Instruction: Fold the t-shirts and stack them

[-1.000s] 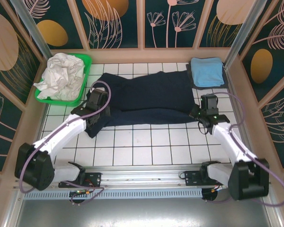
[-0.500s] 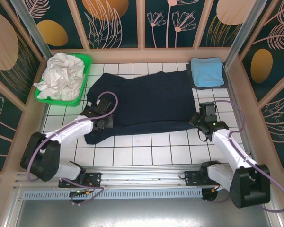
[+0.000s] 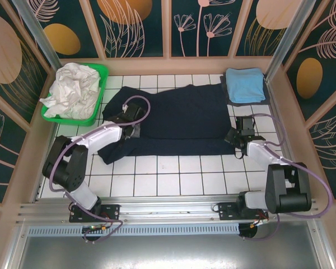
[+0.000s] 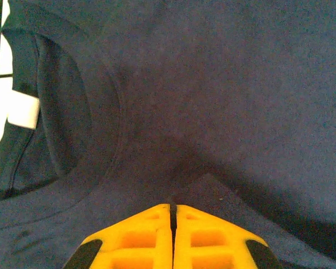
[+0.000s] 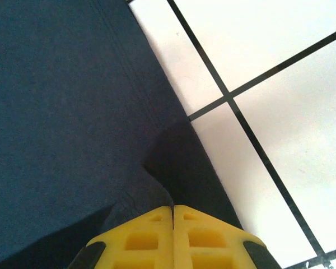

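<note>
The job looks under halfway: a light blue shirt [image 3: 245, 85] lies folded in the table's [image 3: 173, 174] far right corner, a white shirt [image 3: 71, 89] sits crumpled in the basket [image 3: 102, 73] at the far left corner, and the navy shirt [image 3: 182, 117] is only partly folded. It lies fairly smooth across the middle of the table, collar to the left, with one sleeve trailing toward the near edge. The left gripper [image 4: 172, 208] is pressed together on a raised pinch of cloth beside the collar, and the right gripper [image 5: 172, 210] is likewise closed on the shirt's right edge.
</note>
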You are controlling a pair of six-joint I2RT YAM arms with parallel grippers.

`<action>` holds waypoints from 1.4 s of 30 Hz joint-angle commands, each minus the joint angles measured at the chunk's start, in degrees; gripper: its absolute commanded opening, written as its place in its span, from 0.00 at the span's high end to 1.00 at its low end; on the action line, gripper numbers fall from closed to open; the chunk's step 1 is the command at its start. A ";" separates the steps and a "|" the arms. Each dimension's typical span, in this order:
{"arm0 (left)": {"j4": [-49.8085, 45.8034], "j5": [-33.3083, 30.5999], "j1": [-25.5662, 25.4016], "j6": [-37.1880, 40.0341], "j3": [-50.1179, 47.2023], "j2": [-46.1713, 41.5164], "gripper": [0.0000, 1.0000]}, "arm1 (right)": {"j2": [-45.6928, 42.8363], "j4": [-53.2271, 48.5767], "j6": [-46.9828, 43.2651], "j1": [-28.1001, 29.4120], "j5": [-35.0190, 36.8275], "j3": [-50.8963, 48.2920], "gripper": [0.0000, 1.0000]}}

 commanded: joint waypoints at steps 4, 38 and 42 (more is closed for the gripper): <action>0.12 -5.24 0.04 2.40 4.21 3.77 1.00 | 2.43 3.71 -1.95 -2.00 -0.90 1.70 1.00; -1.09 -11.75 2.39 -3.14 -0.70 2.54 0.02 | 3.17 -0.89 -0.88 3.88 2.26 5.43 0.73; 2.22 -6.96 7.06 -3.16 -1.34 2.93 0.02 | 8.50 2.74 -0.50 4.28 -1.36 3.27 0.77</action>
